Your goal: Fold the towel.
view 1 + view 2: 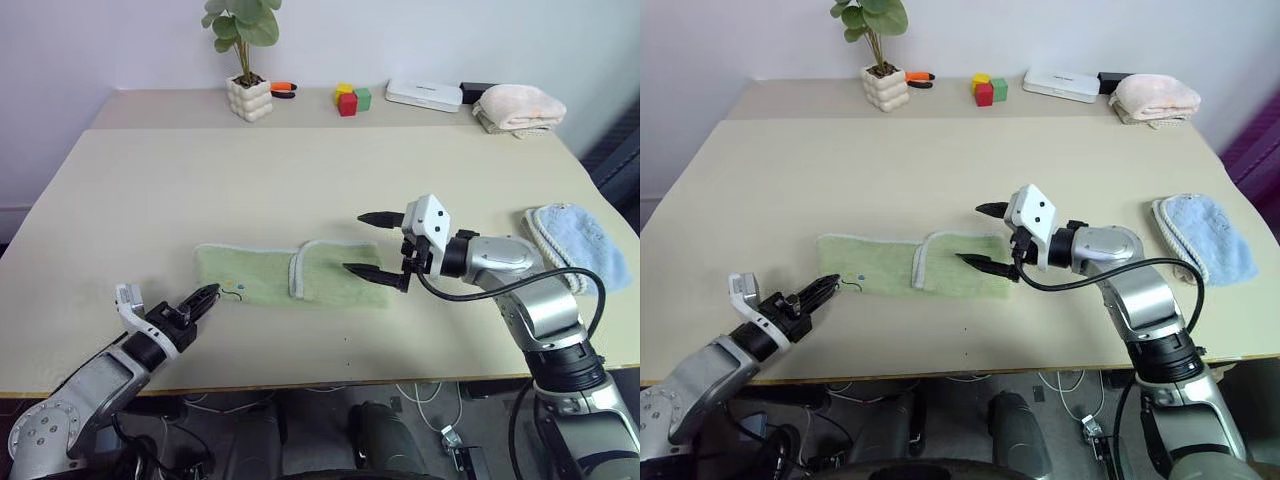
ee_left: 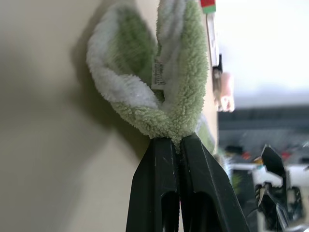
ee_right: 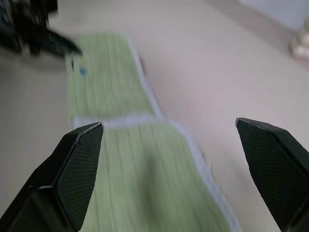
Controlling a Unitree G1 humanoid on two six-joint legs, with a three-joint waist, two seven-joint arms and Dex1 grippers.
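The light green towel (image 1: 262, 275) lies as a long strip across the middle of the table, its right part folded back over itself with a pale hem showing. At the strip's near left corner my left gripper (image 1: 210, 293) is shut on the cloth; in the left wrist view the black fingers (image 2: 159, 169) pinch a bunched fold of the towel (image 2: 181, 72). My right gripper (image 1: 356, 242) hovers just above the towel's right end, open, with nothing between its fingers (image 3: 77, 164). Under that gripper, in the right wrist view, stretches the towel (image 3: 145, 164).
A light blue towel (image 1: 575, 240) lies at the table's right edge. Along the back stand a potted plant (image 1: 249, 98), coloured blocks (image 1: 350, 98), a white box (image 1: 424, 95) and a folded pink towel (image 1: 518, 106). The table's front edge runs close behind my left gripper.
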